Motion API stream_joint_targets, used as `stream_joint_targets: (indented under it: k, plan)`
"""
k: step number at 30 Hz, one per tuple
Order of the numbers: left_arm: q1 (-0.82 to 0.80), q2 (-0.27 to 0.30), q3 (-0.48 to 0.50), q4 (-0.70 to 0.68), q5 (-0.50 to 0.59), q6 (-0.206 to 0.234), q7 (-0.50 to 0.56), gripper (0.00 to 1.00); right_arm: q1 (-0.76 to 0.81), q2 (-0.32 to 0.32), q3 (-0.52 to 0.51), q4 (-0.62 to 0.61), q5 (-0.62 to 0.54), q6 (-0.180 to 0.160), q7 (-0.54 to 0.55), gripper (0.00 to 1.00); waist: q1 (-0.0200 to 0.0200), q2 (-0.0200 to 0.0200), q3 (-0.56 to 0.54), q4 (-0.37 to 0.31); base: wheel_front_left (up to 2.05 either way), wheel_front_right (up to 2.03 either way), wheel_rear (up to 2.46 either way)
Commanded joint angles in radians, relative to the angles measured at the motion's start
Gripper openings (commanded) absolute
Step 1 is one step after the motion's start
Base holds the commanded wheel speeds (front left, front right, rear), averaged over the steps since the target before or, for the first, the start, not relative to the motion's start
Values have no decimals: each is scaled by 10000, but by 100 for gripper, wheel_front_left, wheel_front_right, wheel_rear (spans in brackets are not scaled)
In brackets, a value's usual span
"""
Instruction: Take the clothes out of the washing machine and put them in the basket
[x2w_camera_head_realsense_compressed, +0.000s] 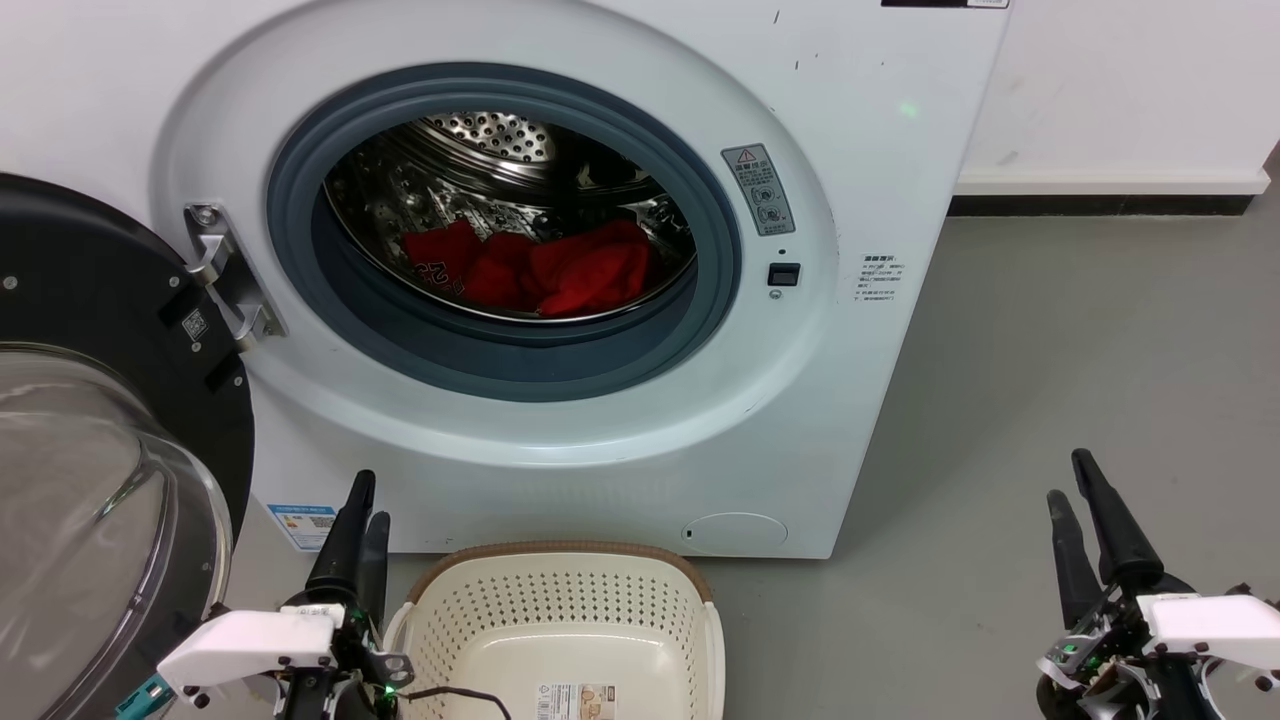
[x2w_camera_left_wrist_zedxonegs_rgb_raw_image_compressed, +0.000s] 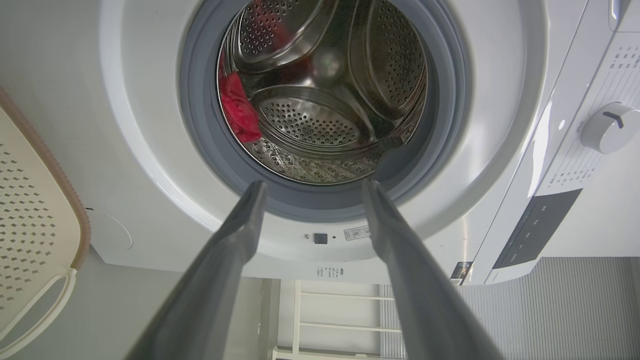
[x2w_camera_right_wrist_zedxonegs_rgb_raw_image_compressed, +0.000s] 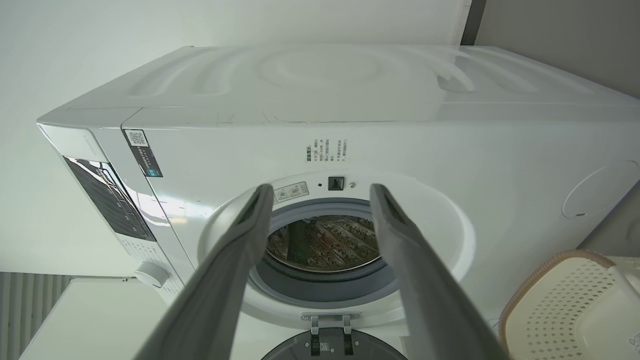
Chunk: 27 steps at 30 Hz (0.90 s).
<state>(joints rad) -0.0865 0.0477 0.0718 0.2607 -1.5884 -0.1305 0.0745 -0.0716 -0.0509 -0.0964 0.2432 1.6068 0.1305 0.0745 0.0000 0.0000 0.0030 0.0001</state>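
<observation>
Clothes (x2w_camera_head_realsense_compressed: 540, 268) of bright red fabric lie bunched inside the white front-loading washing machine (x2w_camera_head_realsense_compressed: 880, 130), partly hidden behind its grey rim. Cream perforated plastic basket (x2w_camera_head_realsense_compressed: 560, 600) is cut off below; my left gripper (x2w_camera_left_wrist_zedxonegs_rgb_raw_image_compressed: 312, 184) and right gripper (x2w_camera_right_wrist_zedxonegs_rgb_raw_image_compressed: 322, 186) gape empty.

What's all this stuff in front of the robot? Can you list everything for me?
washing machine: one, white, straight ahead
door: one, black-framed glass, swung open at the left
clothes: one heap, red, inside the machine; number of pieces unclear
basket: one, cream with brown rim, on the floor before the machine
floor: grey, at the right
left gripper: one, dark fingers, open, lower left beside the basket
right gripper: one, dark fingers, open, lower right
</observation>
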Motion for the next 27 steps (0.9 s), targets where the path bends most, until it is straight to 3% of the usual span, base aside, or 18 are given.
stream_joint_targets:
  k: [1, 6, 27]
  plan:
    - [-344, 24, -81, -255, 247, -2, -137, 100, -79, -8, -22, -275, -140, 2, -142, 100, 0, 0, -5, 6, 0, 0, 0]
    - [-389, 25, -168, -442, 1088, -2, -372, 100, -15, -7, -18, -462, -641, 2, -375, 100, 0, 0, -21, 17, 0, 0, 0]
    - [-573, 28, -469, -862, 5482, -2, -1221, 100, 205, -6, 348, -1352, -6308, 2, -1224, 100, 0, 0, -51, 47, 0, 0, 0]
